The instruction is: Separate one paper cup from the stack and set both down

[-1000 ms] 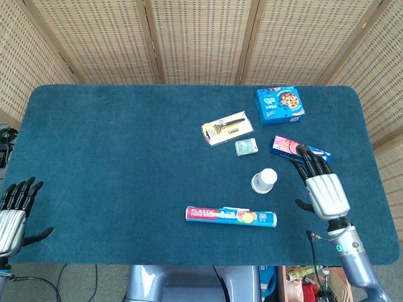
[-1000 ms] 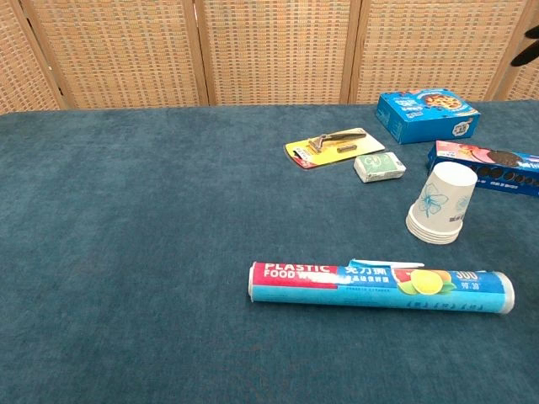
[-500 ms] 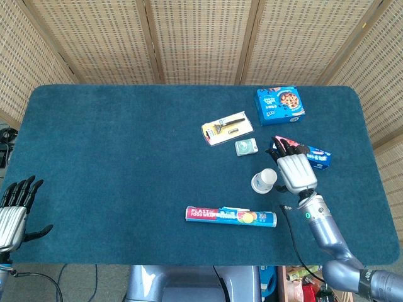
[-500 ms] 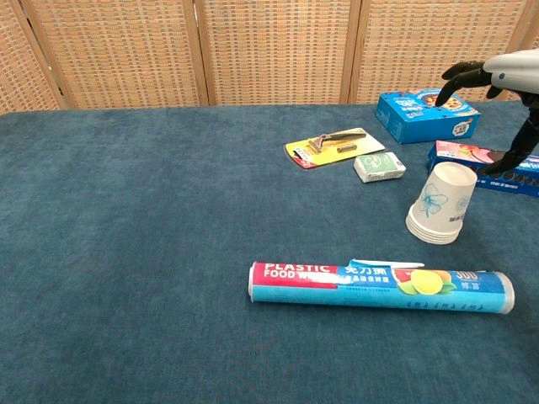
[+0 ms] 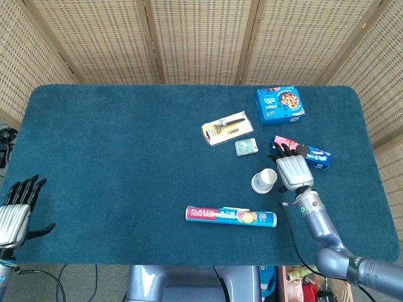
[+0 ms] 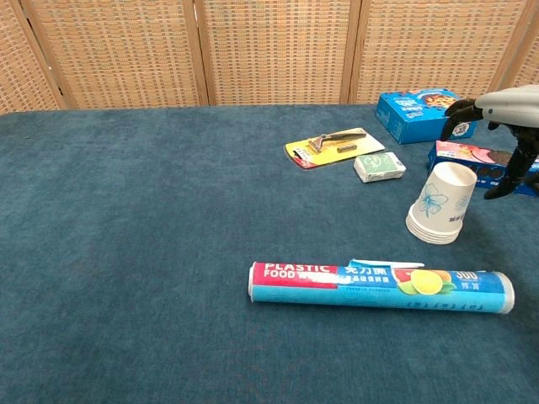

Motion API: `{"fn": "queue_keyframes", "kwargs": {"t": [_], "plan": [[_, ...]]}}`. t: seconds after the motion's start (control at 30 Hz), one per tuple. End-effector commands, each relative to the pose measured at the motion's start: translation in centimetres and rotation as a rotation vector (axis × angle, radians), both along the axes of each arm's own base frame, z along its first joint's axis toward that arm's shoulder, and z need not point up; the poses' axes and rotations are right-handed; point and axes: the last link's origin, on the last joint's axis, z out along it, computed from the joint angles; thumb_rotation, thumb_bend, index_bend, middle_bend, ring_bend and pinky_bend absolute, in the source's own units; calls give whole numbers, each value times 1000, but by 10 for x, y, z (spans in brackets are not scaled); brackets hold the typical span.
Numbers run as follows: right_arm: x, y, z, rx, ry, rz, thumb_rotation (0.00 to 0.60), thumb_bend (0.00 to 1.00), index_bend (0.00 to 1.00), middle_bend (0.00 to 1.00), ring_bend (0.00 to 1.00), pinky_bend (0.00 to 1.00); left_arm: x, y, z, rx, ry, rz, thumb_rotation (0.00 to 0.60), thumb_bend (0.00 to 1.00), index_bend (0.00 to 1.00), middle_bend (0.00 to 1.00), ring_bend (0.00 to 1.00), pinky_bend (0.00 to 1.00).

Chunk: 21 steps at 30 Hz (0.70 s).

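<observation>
Cups (image 6: 441, 204) stand upside down as one nested stack on the blue cloth (image 5: 126, 157), right of the middle, just beyond the roll of plastic wrap (image 6: 379, 286) and on the near side of the flat snack box (image 5: 318, 155). My right hand (image 5: 291, 168) hangs just to the right of the stack, fingers spread and holding nothing, not touching it as far as I can tell. My left hand (image 5: 15, 209) waits far off at the near left corner, also spread and empty. Risk lies in the stack being light and tall: if I come in from the side too fast I may knock it over toward the roll or the small green packet (image 6: 379, 167). Pinching too hard could crush the paper wall. Nested rims may also stick, so several cups could lift together rather than part.
</observation>
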Motion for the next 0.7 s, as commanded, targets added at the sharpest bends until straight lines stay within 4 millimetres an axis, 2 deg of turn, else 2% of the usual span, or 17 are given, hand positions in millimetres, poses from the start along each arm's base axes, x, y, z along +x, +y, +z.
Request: {"fn": "queue_keyframes", "kwargs": {"t": [0.03,0.33,0.7], "plan": [[-3,0,-2,6,-1,-10,600,190,248,113,0,242,0,0,-1,-2,3,1,600,150,0,0,0,0],[-7,-4,-12,12,-9,-14,600,196,299,156,0,282,0,1,-2,-2,7,-1,600,150,0,0,0,0],[-16,-7,-28,42,-20,-36,600,201,316,166,0,293,-3,3,-3,-4,8,12,600,151,0,0,0,0]]}}
